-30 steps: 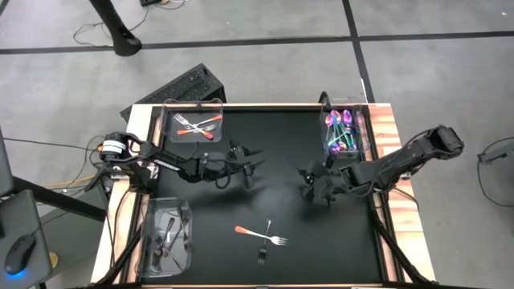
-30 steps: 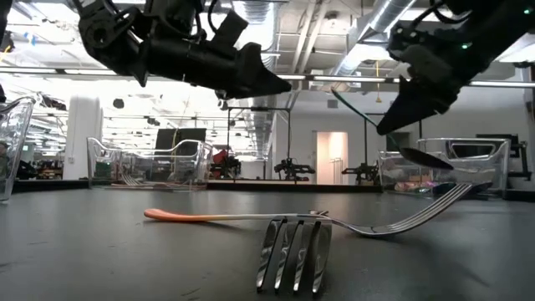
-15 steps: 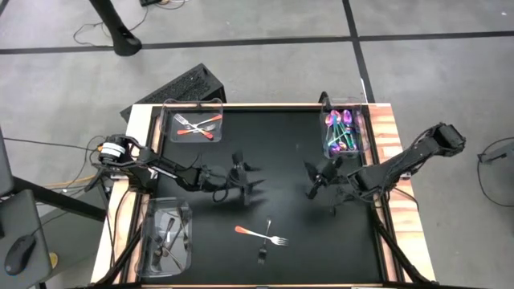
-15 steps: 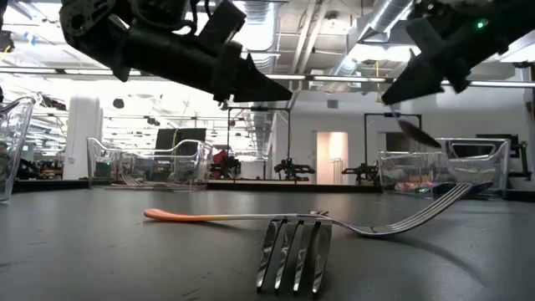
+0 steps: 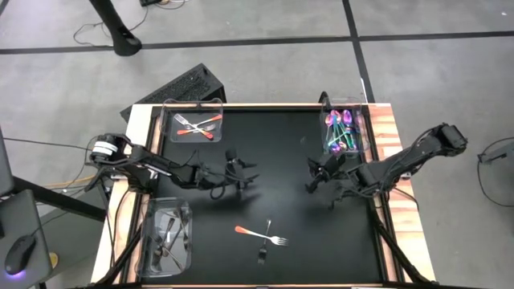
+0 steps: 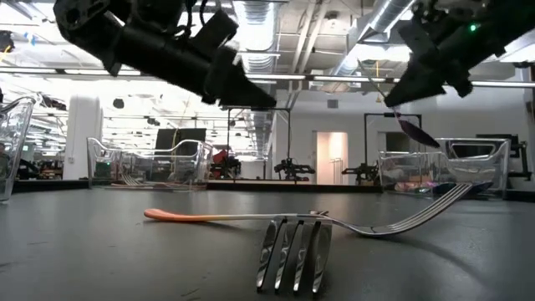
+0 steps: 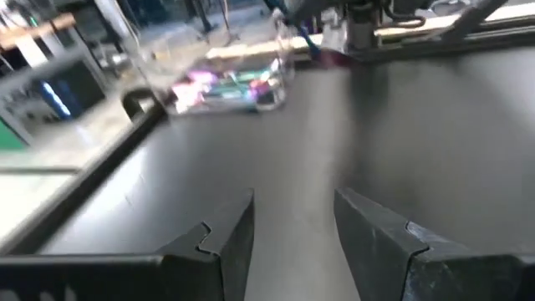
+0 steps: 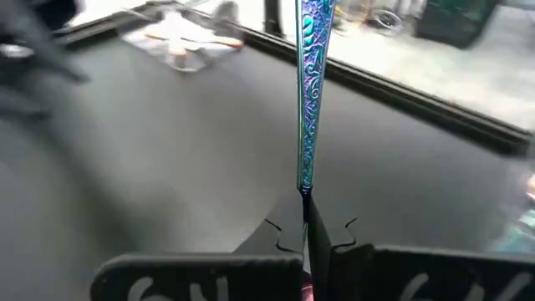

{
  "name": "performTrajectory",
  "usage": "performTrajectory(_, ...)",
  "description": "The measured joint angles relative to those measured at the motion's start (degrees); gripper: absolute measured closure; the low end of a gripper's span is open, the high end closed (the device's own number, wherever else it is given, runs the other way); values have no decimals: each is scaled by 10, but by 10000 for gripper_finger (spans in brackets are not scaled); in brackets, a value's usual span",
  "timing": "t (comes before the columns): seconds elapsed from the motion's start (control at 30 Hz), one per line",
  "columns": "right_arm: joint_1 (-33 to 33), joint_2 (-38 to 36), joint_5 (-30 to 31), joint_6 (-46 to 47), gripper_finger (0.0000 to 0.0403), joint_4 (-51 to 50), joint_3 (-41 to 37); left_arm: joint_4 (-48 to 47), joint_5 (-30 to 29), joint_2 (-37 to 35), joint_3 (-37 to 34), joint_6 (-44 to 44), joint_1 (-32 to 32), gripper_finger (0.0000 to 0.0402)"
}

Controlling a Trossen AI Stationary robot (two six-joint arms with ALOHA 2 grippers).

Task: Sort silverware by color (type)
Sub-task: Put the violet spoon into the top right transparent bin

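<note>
Spoon (image 8: pixel 308 92) handle projects straight beyond right gripper (image 8: pixel 306 224).

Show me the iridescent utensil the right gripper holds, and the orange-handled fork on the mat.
iridescent utensil (image 8: pixel 308 109), right wrist view, middle of its patterned handle.
orange-handled fork (image 5: pixel 259 234), high view, middle of its shaft.

Table (image 5: pixel 273 144): black mat top with wooden side edges, seen whole from above.
Far-left bin (image 5: pixel 192 121): clear plastic, on the mat, holding orange-pink-handled silverware.
Far-right bin (image 5: pixel 346 133): clear plastic, on the mat, holding iridescent purple-teal pieces.
Near-left bin (image 5: pixel 165 238): clear plastic, holding dark pieces.
Loose on mat, near edge: an orange-handled fork (image 5: pixel 261 234) crossed by a silver piece.
</note>
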Motion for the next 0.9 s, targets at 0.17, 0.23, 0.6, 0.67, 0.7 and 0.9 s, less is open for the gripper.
performTrajectory(0.17, -38, -52, 57, 72, 395, -117, 0, -80, -8, -16, -11, -72, -19, 246)
performTrajectory(0.23, -53, -84, 79, 68, 394, -136, 0, -111, -19, -28, -14, -78, -19, 246)
performTrajectory(0.6, -141, -208, 153, -25, 393, -155, 0, -168, 6, -38, -15, -73, 48, 246)
performTrajectory(0.67, -155, -211, 165, -28, 393, -179, 0, -172, 0, -38, -15, -80, 54, 246)
performTrajectory(0.7, -164, -211, 178, -28, 393, -190, 0, -172, -4, -38, -15, -81, 55, 246)
performTrajectory(0.9, -247, -204, 180, -17, 392, -239, 0, -157, -34, -38, -15, -114, 55, 246)
